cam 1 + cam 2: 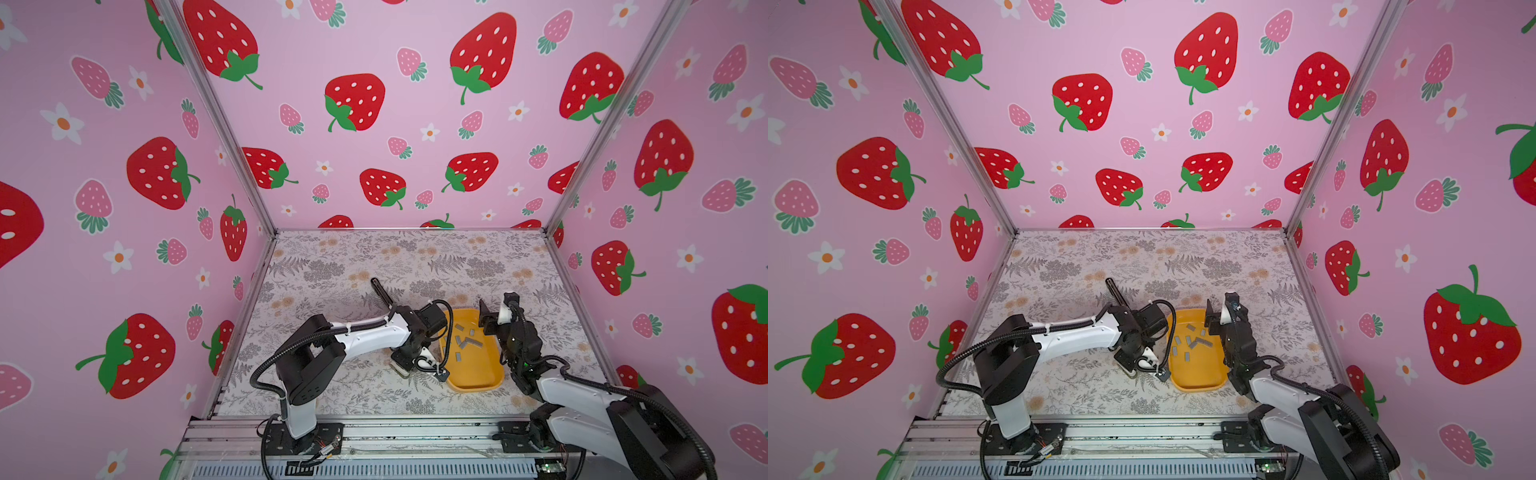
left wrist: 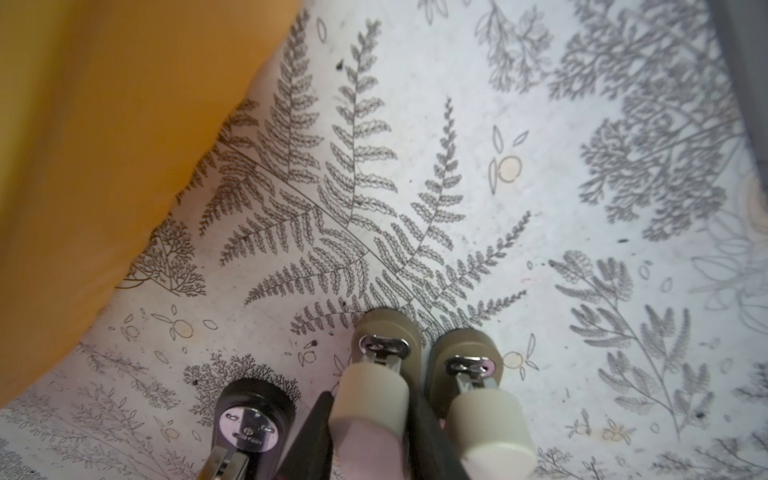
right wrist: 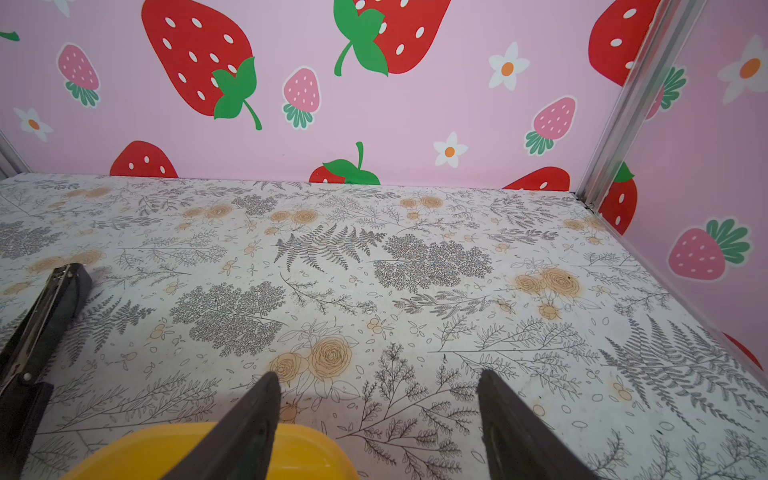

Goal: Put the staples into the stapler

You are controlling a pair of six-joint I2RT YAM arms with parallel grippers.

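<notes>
The black stapler (image 1: 381, 293) (image 1: 1116, 293) lies on the floral table behind my left arm, which hides its near end. In the right wrist view the stapler (image 3: 45, 320) shows a metal rail along its top. Several grey staples (image 1: 467, 338) (image 1: 1196, 340) lie in the yellow tray (image 1: 478, 388). My left gripper (image 1: 401, 368) (image 2: 372, 395) points down just left of the tray, its black fingers (image 2: 316, 436) pressed on both sides of a stubby white-topped object (image 2: 384, 332). My right gripper (image 1: 496, 309) (image 3: 379, 374) hangs open over the tray's far end, holding nothing.
A second white-topped stubby object (image 2: 469, 374) and a black one (image 2: 249, 415) stand beside the held one. The tray wall (image 2: 83, 166) (image 3: 166, 453) is close to the left gripper. Pink strawberry walls enclose the table on three sides.
</notes>
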